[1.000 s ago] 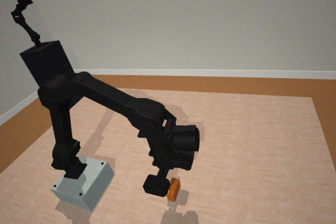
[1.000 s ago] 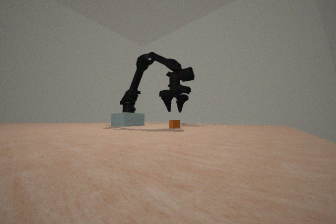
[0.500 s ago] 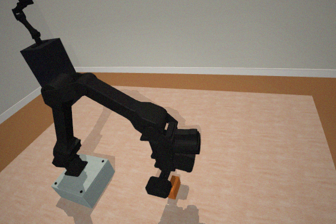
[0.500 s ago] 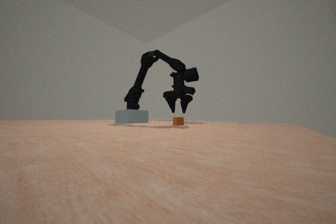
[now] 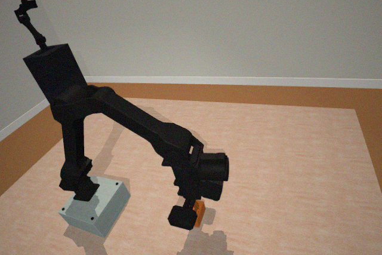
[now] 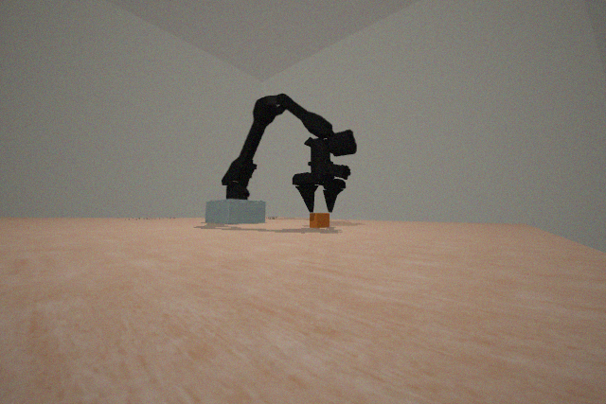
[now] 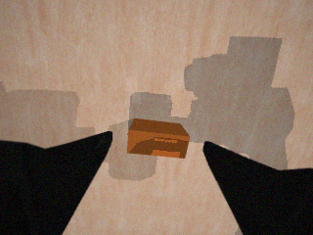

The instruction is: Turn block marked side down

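Observation:
A small orange block (image 5: 199,212) (image 6: 319,219) (image 7: 157,138) rests on the light wooden table (image 5: 277,168) (image 6: 294,316) (image 7: 98,49). In the wrist view a darker mark shows on the side facing the camera. My gripper (image 6: 319,208) (image 7: 158,141) is open and points straight down right above the block, with one fingertip to each side and just over its top. Nothing is between the fingers. In the top view the gripper hides the left part of the block.
The arm's grey-blue base box (image 5: 98,207) (image 6: 235,211) stands on the table to the left of the block. A dark tall post with a small camera arm (image 5: 52,70) rises behind the base. The table's edges lie far from the block.

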Motion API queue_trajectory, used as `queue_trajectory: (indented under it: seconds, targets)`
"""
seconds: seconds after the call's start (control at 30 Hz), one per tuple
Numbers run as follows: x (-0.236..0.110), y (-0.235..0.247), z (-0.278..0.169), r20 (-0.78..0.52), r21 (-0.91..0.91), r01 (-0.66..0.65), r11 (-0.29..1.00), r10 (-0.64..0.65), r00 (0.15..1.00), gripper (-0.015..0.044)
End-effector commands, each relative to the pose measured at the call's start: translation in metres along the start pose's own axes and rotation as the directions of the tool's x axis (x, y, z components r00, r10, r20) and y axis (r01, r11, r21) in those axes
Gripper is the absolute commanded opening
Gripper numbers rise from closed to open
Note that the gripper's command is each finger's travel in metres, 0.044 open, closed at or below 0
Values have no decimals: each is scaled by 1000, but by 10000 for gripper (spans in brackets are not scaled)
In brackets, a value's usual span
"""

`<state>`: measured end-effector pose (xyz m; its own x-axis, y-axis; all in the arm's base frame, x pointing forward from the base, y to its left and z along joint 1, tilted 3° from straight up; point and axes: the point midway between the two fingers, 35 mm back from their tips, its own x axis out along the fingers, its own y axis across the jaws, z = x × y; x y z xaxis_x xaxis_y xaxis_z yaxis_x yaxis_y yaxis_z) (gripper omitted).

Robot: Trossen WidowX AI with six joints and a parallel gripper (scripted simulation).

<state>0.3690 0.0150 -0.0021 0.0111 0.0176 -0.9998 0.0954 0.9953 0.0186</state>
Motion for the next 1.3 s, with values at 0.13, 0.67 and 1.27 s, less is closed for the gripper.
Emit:
queue_trajectory:
  seconds: [0.13,0.67,1.27]
  targets:
    - [19,0,-4,-20,2,0,1000,0,1000,440]
    - [19,0,-4,-20,2,0,1000,0,1000,249]
    - [15,0,-4,-20,2,0,1000,0,1000,90]
